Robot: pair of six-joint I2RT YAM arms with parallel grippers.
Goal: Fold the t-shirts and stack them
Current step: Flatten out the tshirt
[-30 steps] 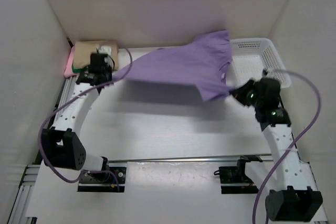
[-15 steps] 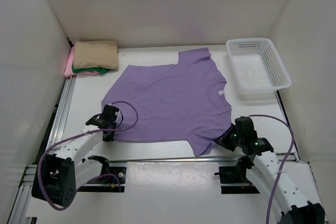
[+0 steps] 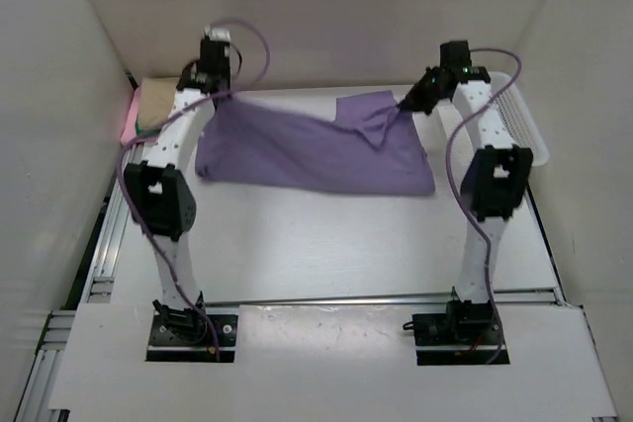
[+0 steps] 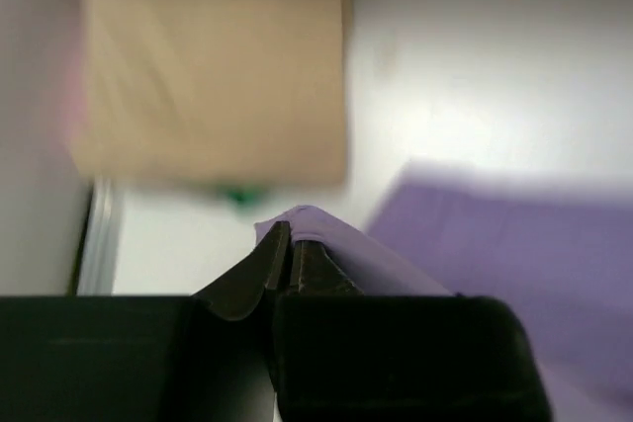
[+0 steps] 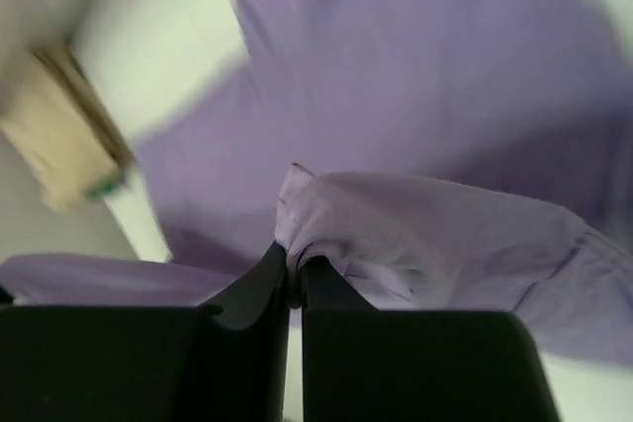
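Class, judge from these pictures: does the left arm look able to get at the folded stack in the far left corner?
Probably not yet. The left hand hangs near the folded stack, with nothing between them, but it is shut on an edge of the purple shirt.

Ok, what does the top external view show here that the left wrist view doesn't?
Only the top view: both arms reaching to the far side, the right hand pinching the right side of the lavender shirt, and the white basket partly hidden behind that arm. Only the left wrist view: a close look at the left hand, shut on a small fold of lavender cloth. Both: the lavender shirt itself and the folded tan shirt at the far left corner.
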